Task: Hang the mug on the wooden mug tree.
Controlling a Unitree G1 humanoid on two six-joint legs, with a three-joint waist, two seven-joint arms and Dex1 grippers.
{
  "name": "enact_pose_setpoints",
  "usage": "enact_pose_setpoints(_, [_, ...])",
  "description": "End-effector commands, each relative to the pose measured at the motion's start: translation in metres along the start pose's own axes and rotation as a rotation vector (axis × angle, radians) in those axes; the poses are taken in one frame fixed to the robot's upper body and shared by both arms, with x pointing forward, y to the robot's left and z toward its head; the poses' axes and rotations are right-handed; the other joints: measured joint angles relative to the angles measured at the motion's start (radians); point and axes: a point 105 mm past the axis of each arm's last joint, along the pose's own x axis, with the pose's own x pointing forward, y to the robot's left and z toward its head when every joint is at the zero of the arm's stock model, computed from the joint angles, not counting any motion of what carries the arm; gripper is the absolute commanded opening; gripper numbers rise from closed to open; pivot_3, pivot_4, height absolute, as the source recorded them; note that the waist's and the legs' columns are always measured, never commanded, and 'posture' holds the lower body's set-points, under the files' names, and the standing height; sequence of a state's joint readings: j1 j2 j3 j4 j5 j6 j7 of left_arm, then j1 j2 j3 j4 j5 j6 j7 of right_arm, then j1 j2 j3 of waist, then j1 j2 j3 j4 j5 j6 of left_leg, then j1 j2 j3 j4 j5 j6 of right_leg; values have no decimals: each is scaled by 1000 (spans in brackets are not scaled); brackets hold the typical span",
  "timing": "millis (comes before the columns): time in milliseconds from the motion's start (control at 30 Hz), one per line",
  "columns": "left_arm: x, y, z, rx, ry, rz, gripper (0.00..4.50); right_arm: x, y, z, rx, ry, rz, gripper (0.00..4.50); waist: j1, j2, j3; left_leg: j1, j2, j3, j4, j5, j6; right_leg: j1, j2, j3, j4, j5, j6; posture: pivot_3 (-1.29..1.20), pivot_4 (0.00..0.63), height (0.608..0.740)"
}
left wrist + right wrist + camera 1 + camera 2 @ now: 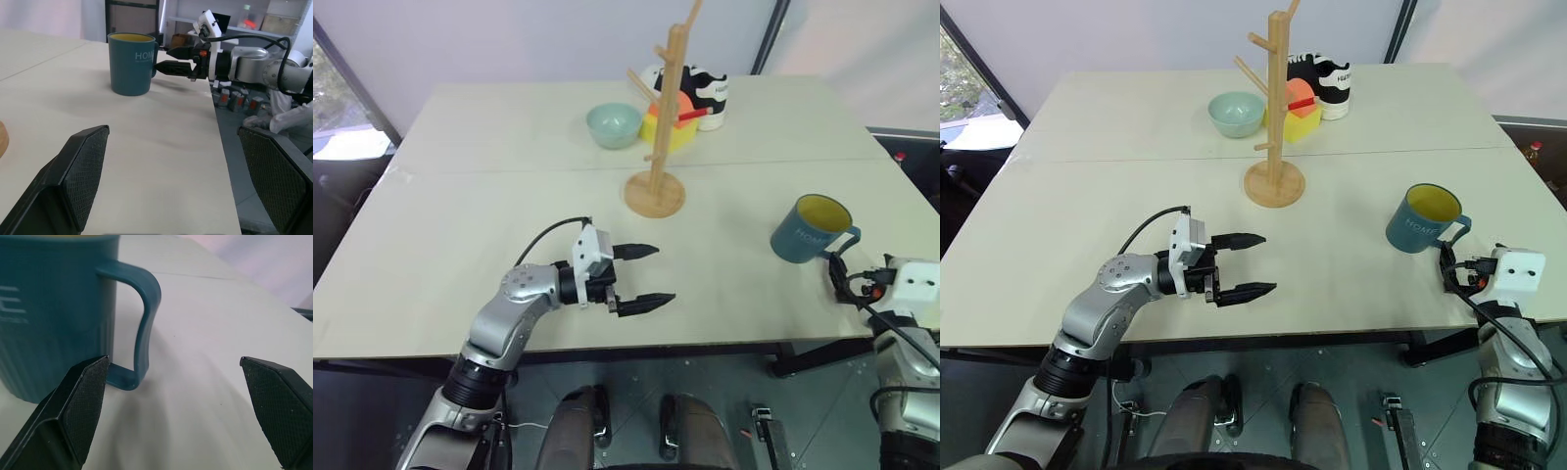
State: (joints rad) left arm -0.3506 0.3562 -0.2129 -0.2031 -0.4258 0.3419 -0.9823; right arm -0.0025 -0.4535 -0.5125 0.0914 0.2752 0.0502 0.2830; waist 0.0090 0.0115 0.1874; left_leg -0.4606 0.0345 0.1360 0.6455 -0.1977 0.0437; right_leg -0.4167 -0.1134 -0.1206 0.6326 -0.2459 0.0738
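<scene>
Mug (810, 229) — one, upright; one wooden mug tree (658, 137); two hands — left hand (639, 278), right hand (172, 58) — both spread.

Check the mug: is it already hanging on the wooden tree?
No, the mug stands upright on the table, off to the right of the wooden tree, whose pegs are bare.

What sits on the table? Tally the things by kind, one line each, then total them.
Mug: 1
Wooden mug tree: 1
Pale green bowl: 1
Black-and-white shoe: 1
Yellow and orange-red toy block: 1
Total: 5
</scene>
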Motion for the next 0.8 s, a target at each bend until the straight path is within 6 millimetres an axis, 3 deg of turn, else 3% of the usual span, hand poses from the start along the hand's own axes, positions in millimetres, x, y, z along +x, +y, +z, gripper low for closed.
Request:
enact_pose_setpoints(33, [0,-3,16,47,-39,-8,4500,9,-3,10,-32,-23,0,4421,-1,0,0,0,0,0,0,0,0,0,0,0,0,0,0,0,150,740])
enact_pose_setpoints(300, [1,-3,20,62,-45,0,4500,22,-1,4,-32,4,15,4421,-3,0,0,0,0,0,1,0,1,0,0,0,0,0,0,0,150,740])
enact_pose_setpoints(400, [0,-2,20,65,-43,4,4500,26,1,4,-15,5,31,3659,-4,0,0,0,0,0,1,0,1,1,1,-1,0,0,0,0,150,740])
enact_pose_setpoints(633, [-2,0,20,70,-39,13,4500,30,8,4,10,-4,81,52,-3,0,0,0,0,0,1,0,1,1,1,-1,0,1,1,0,150,740])
enact_pose_setpoints(800, [-3,1,19,72,-37,23,4500,29,18,15,9,-49,144,52,-4,0,0,0,0,0,1,0,1,1,1,-1,0,1,1,0,150,740])
